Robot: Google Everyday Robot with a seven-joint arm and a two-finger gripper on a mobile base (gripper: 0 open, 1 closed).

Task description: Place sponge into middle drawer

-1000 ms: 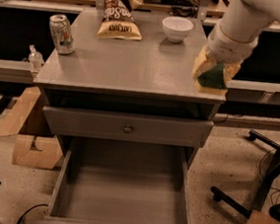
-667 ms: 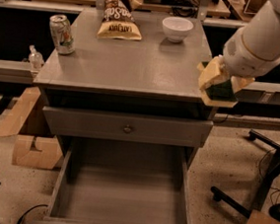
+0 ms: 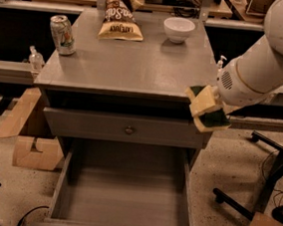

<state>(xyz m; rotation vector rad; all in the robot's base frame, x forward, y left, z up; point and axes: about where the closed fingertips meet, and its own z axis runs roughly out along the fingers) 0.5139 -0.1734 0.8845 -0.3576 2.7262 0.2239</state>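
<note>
Gripping sponge (image 3: 203, 102), claw (image 3: 209, 109) at right of cabinet (image 3: 135, 69)

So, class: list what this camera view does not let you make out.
Gripper, at the cabinet's right front corner: its hold on the sponge is hidden by sponge and arm.
Small bottle: mostly hidden behind the arm.
Arm: cut off by the right edge.
Upper drawer: inside hidden by its closed front.

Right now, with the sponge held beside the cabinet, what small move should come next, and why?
Probably lower the gripper and shift it left, toward the middle. It holds the sponge at the right front corner of the cabinet top, above and to the right of the open middle drawer, whose floor is bare.
</note>
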